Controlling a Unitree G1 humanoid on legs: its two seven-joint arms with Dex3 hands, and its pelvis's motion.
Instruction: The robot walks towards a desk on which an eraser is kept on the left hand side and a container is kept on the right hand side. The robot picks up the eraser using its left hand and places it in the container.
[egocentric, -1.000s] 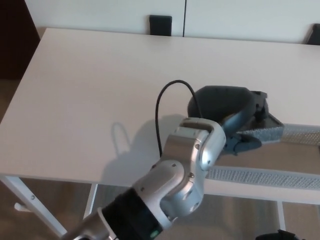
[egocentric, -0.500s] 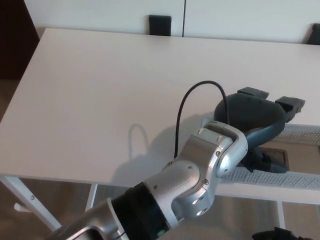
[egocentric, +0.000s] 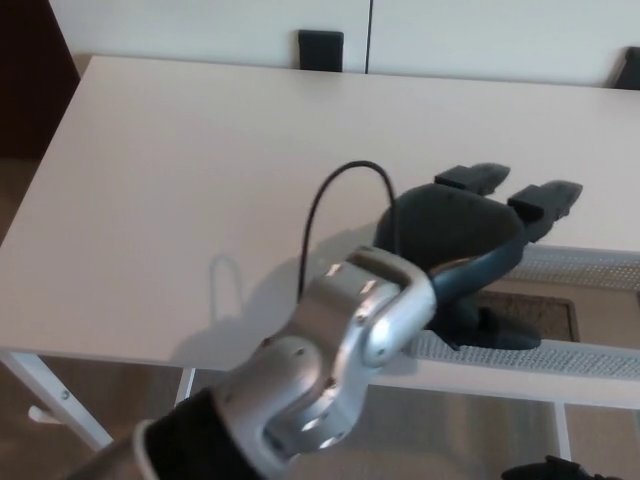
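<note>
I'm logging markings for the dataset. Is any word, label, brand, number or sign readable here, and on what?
None. No readable text shows on the left hand, the container or the desk.

A wide white desk (egocentric: 180, 190) is seen filling most of the view, its top plain and evenly lit. Soft shadows are cast on its near half. A pale wall (egocentric: 210, 25) is set behind it, split by a thin vertical seam. Two small dark blocks are placed past the far edge, one near the middle (egocentric: 320, 48) and one at the right border (egocentric: 628, 68). A white desk leg (egocentric: 55, 405) is angled down over a brownish floor (egocentric: 110, 400). A dark panel (egocentric: 30, 75) is seen at upper left.
</note>
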